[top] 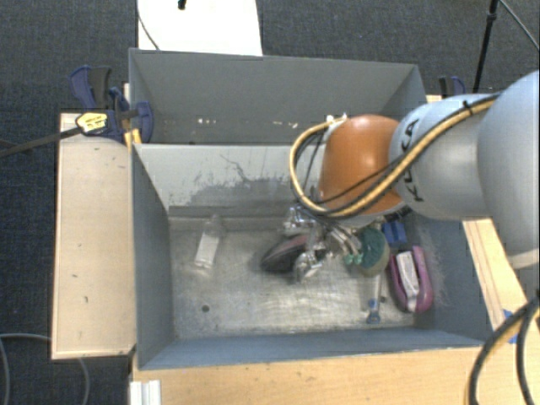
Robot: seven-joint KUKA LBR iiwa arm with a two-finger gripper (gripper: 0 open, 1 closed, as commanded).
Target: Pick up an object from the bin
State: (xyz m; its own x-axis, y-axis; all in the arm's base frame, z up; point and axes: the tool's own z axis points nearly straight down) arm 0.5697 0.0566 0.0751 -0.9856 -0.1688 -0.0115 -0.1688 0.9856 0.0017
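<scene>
**Low over the dark thing in mid-bin**

Nearest the camera, just inside the front wall of the bin point(270, 346), a small slim piece with a bluish end point(372, 310) lies right of centre; just beyond it, a purple and pink oblong thing point(411, 278) lies along the right wall; a round green thing point(369, 251) sits next to that, under my wrist.

Further in, at the middle of the floor, my gripper point(308, 258) is down at the right end of a dark, blackish-purple elongated thing point(280, 253); this is the thing I am over, touching it or nearly so. I cannot tell whether my gripper is apart or together, nor whether the thing is inside it; the metal parts and the dark body run into each other there.

Its long axis appears to run from near-left to far-right across the floor, with the broader end towards me on the left and the other end tucked beneath my gripper. To do this step well, I judge I should close across the narrow width, square to that axis, and well clear of the green thing; then lift straight up.

Well apart on the left, a small clear plastic piece point(205, 250) lies alone; beyond it rises the scuffed back wall.
</scene>
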